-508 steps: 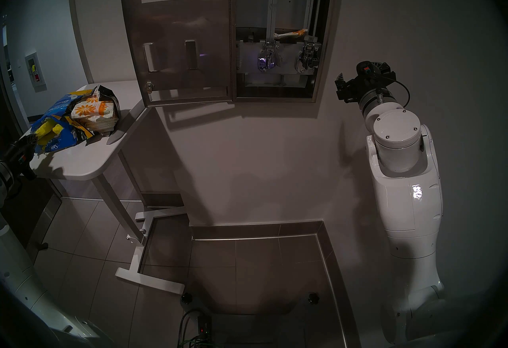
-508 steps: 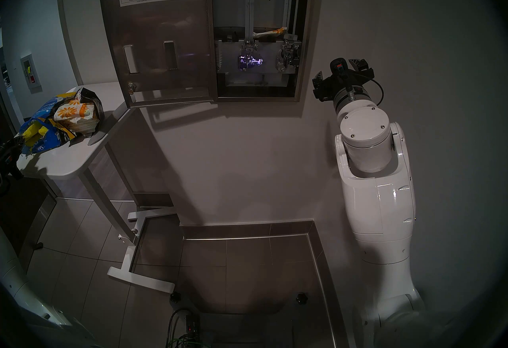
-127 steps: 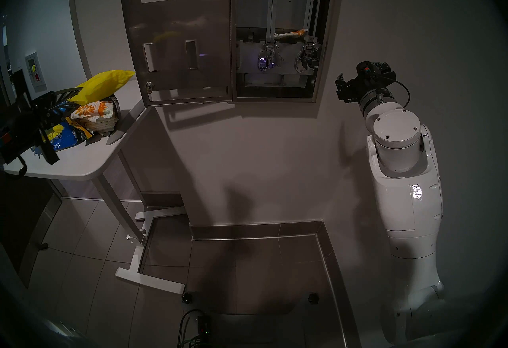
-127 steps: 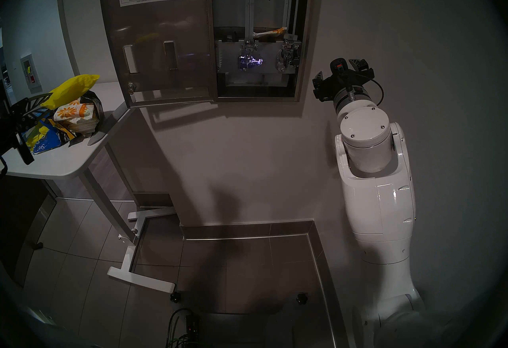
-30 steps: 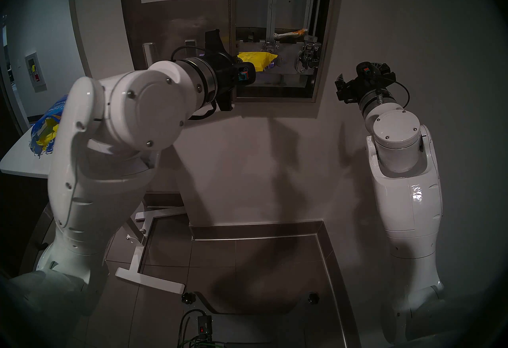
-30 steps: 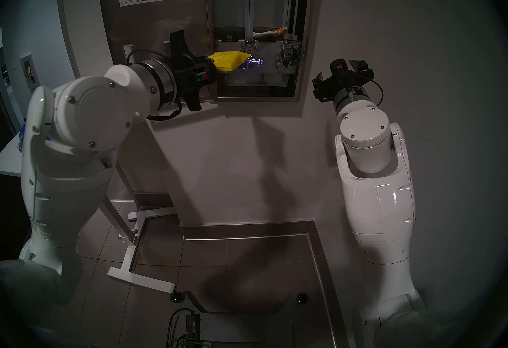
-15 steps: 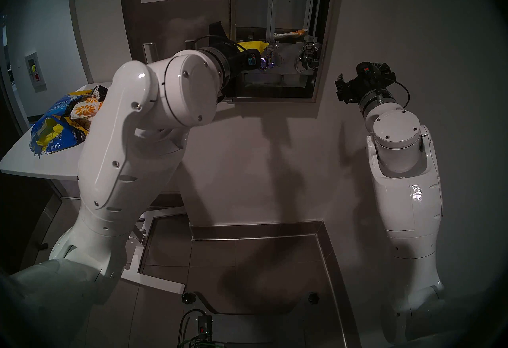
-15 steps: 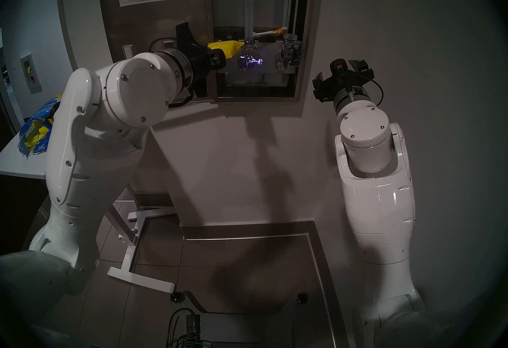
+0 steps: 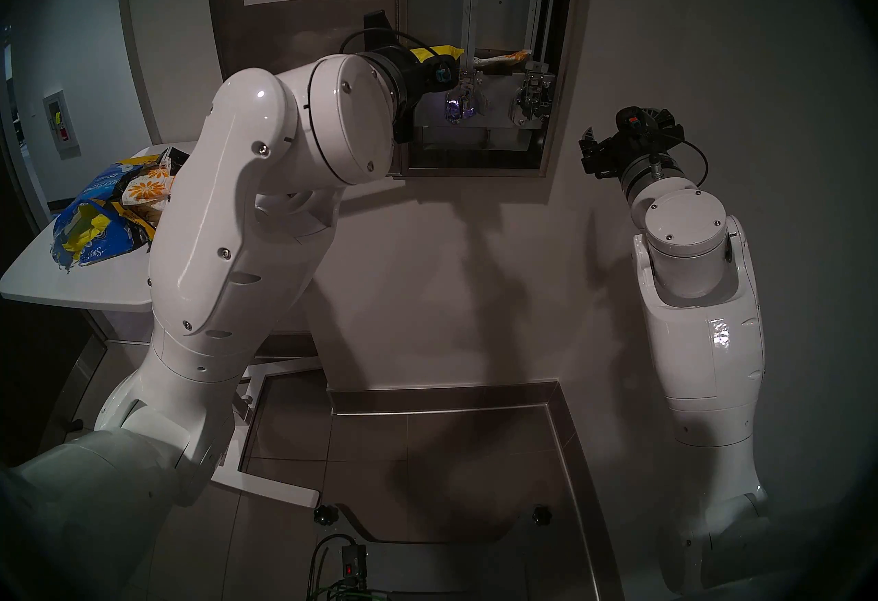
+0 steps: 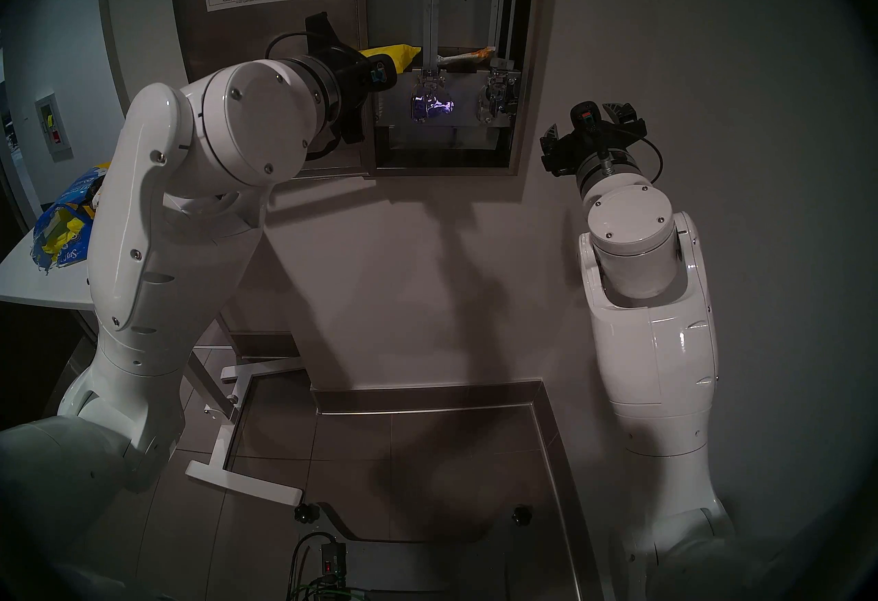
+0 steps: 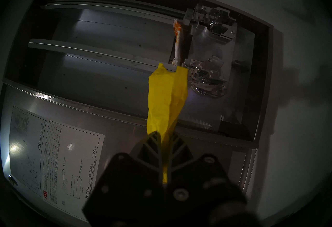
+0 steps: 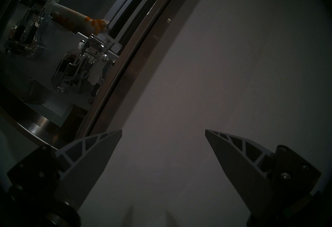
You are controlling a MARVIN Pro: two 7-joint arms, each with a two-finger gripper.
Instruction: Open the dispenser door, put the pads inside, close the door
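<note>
The steel dispenser hangs open on the wall, its door swung out to the left with the white instruction sheet showing. My left gripper is shut on a plain yellow pad and holds it level at the foot of the left chute, just above the left chrome lever. The pad's far end reaches the middle rail. A flower-print pad lies across the bottom of the right chute. More flower-print pads sit on the side table. My right gripper stands open by the wall, right of the dispenser.
A torn blue-and-yellow bag lies on the white side table at the left. The left arm crosses in front of the door's lower half. The right chrome lever juts out inside. Below are tiled floor and a steel kerb.
My left arm has lifted the yellow pad from in front of the left lever up to the foot of the left chute. The right arm has not moved.
</note>
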